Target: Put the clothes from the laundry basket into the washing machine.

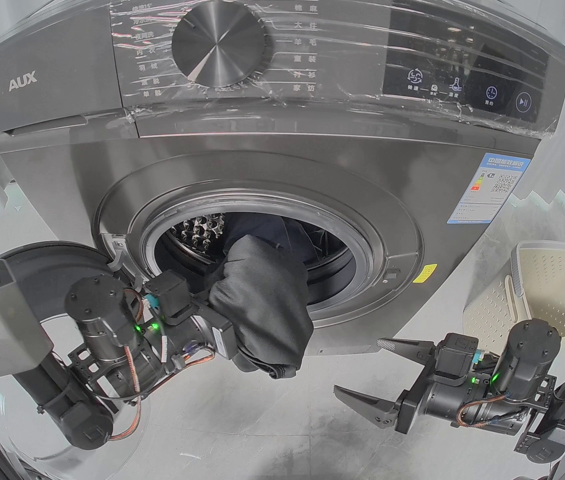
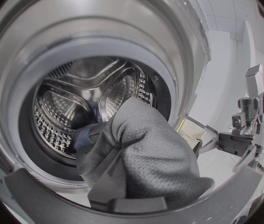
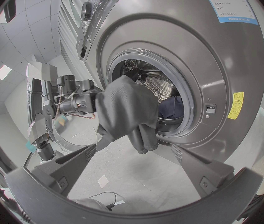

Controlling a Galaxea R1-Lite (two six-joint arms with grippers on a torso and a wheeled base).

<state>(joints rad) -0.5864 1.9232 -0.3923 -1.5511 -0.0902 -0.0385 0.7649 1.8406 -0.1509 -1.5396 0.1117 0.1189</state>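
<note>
Grey garment (image 1: 262, 301) blocks most of drum opening (image 1: 196, 231); free gap at right; door (image 1: 49, 268) swung open, left.

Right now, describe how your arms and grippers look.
Both arms are black with round dark motor housings. The left arm has a braided copper-coloured cable, thin wires, a teal connector and green lights. The right arm shows a similar copper cable and green lights; the right gripper has two black tapering fingers with textured pads.

Washing machine (image 1: 282, 161), laundry basket (image 1: 489, 308) on floor (image 1: 262, 421)
</note>
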